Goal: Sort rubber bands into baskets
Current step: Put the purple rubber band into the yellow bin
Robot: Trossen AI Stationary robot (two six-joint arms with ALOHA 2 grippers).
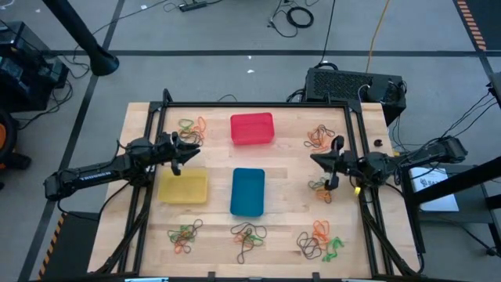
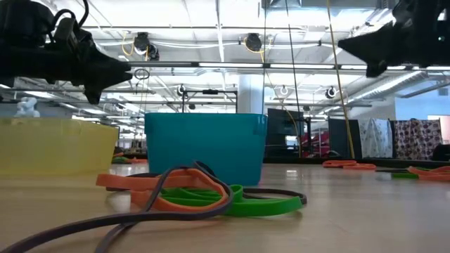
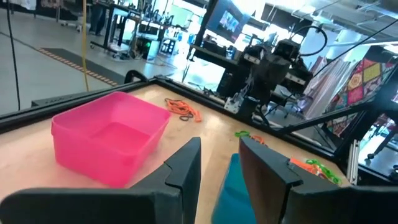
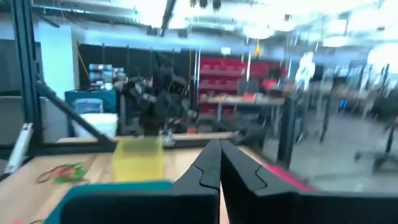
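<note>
Three baskets stand mid-table: red (image 1: 252,129) at the far side, blue (image 1: 248,191) nearer, yellow (image 1: 183,186) to its left. Rubber bands lie in small orange, green and dark heaps on the wood: at the far left (image 1: 190,127), at the far right (image 1: 319,139), at the right (image 1: 321,188), and along the near edge (image 1: 185,233), (image 1: 248,237), (image 1: 319,241). My left gripper (image 1: 186,153) hovers level above the yellow basket's far edge, open, with nothing between its fingers (image 3: 219,149). My right gripper (image 1: 319,160) hovers at the right, pointing toward the table's middle, shut on nothing (image 4: 219,152).
A black metal frame (image 1: 258,104) runs round the table's edges. In the low view, a heap of bands (image 2: 197,193) lies in front of the blue basket (image 2: 205,147). Bare wood lies between the baskets and the heaps.
</note>
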